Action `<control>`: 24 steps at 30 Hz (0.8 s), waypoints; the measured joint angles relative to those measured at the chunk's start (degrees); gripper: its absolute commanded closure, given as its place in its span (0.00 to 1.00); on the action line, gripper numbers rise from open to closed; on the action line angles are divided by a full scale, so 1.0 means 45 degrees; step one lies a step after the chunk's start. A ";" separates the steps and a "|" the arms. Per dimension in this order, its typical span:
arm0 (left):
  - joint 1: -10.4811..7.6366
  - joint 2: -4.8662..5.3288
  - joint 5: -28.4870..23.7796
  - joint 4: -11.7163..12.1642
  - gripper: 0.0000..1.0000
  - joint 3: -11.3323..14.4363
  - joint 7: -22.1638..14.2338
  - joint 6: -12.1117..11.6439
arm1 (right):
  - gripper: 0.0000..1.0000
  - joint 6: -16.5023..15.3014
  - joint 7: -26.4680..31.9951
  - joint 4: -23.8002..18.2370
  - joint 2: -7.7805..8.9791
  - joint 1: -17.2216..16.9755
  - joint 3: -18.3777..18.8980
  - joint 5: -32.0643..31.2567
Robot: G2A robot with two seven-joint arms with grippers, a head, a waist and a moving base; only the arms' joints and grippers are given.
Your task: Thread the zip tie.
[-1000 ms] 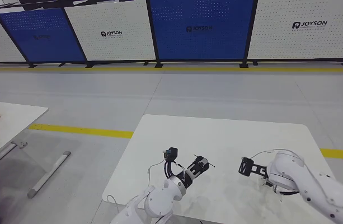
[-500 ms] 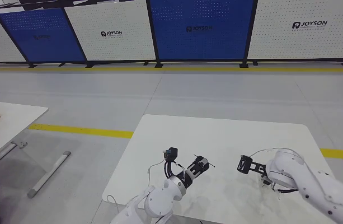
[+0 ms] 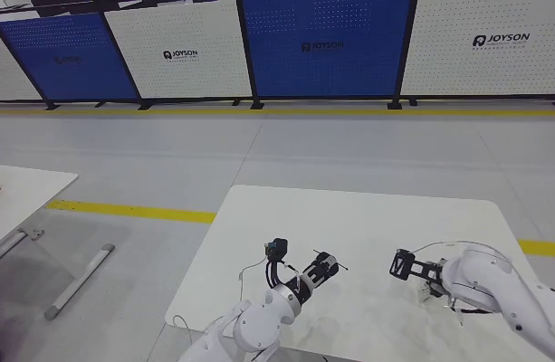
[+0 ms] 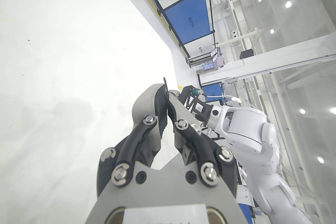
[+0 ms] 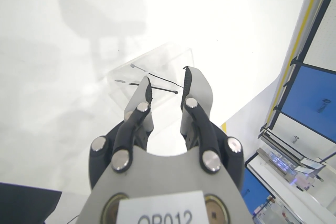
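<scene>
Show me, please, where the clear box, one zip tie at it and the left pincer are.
clear box (image 5: 181, 57): right wrist view, bare wall near its corner.
zip tie (image 5: 165, 90): right wrist view, strap near its head.
left pincer (image 4: 167, 93): left wrist view, midway between its fingertips.

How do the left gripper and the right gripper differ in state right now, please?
The left gripper is shut, while the right gripper is open. The left gripper pinches a thin black zip tie; the right gripper holds nothing and points toward two more zip ties at a clear box. Both share the same grey and black two-fingered build.
</scene>
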 measured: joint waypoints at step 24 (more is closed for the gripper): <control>0.0000 0.0000 0.0000 0.0000 1.00 0.0000 0.0000 0.0000 | 0.00 0.0000 -0.4490 -0.1581 0.2497 0.0088 0.0008 -0.2033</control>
